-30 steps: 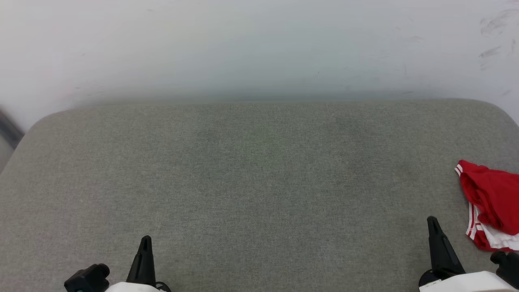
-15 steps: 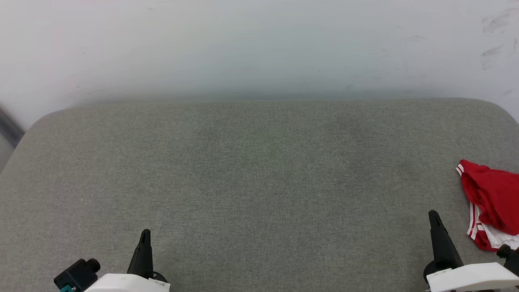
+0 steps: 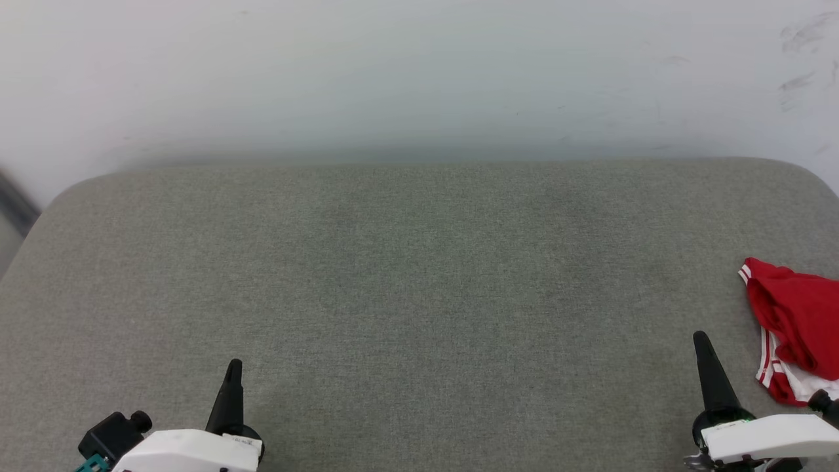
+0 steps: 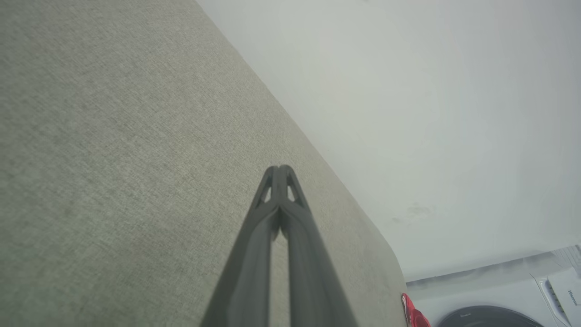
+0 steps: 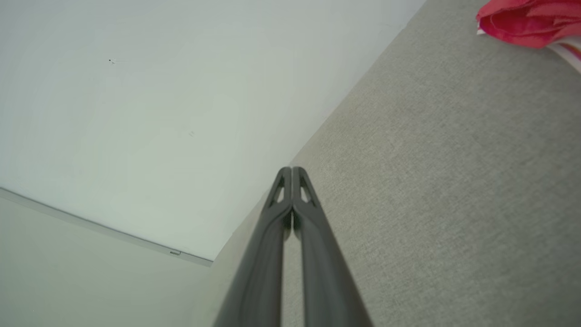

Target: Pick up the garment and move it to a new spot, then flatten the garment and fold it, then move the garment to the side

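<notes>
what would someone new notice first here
The red garment with white striped trim stands out most, crumpled at the far right of the grey padded surface. The left gripper and right gripper sit shut at the bottom corners, holding nothing.

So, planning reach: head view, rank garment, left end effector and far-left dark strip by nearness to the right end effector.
From the right end effector:
1. garment, just right.
2. left end effector, lower left.
3. dark strip, far left edge.
</notes>
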Available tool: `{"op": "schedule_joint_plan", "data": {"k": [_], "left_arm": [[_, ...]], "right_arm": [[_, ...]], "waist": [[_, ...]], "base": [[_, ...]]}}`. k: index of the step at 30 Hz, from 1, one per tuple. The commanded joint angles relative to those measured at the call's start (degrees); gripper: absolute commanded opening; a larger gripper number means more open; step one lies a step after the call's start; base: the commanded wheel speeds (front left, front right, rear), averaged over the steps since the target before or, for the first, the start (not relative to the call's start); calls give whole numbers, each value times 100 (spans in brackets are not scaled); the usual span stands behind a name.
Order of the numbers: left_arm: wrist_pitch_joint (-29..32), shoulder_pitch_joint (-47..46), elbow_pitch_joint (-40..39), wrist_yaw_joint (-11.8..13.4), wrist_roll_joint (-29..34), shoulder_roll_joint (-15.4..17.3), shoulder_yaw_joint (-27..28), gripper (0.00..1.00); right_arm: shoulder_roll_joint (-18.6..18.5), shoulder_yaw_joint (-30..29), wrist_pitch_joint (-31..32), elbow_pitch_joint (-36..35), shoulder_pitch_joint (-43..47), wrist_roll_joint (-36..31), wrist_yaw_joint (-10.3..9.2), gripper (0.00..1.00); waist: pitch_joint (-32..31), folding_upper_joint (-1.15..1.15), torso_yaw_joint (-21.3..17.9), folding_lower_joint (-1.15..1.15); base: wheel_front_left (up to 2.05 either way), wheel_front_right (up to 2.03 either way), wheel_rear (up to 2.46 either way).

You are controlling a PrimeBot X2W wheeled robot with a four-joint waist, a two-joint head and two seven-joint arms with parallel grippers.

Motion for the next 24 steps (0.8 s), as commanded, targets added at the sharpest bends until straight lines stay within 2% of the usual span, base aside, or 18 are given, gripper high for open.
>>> {"op": "schedule_joint_plan", "data": {"k": [1, 24], "left_arm": [[33, -137, -19, -49, -154, 27, 31, 0], [378, -416, 166, -242, -1579, 11, 197, 0]], "right_arm": [[-52, -16, 33, -25, -171, 165, -1, 0], [-43, -98, 385, 142, -415, 1527, -2, 0]], "waist": [[1, 0, 1, 0], [30, 0, 20, 0]], "base": [[0, 0, 0], [0, 0, 0]]}}
